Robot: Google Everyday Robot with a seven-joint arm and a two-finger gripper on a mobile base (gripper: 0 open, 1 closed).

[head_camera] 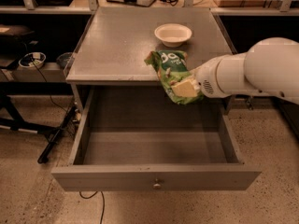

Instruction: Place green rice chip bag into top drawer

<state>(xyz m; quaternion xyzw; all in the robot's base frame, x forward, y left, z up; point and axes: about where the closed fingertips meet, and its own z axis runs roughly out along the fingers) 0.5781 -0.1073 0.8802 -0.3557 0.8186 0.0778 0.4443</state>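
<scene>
Clearance is downward: the top drawer (117,177) gapes open just below and forward of the green rice chip bag (169,69), held aloft at the front edge of the tabletop (117,45), long axis slanting up-left, lower end clamped in the gripper (185,88).

claw (186,88) gripping green rice chip bag (169,69) over top drawer (117,177) back-right, at tabletop (117,41) front edge. bowl (173,34) on tabletop, behind bag.
</scene>
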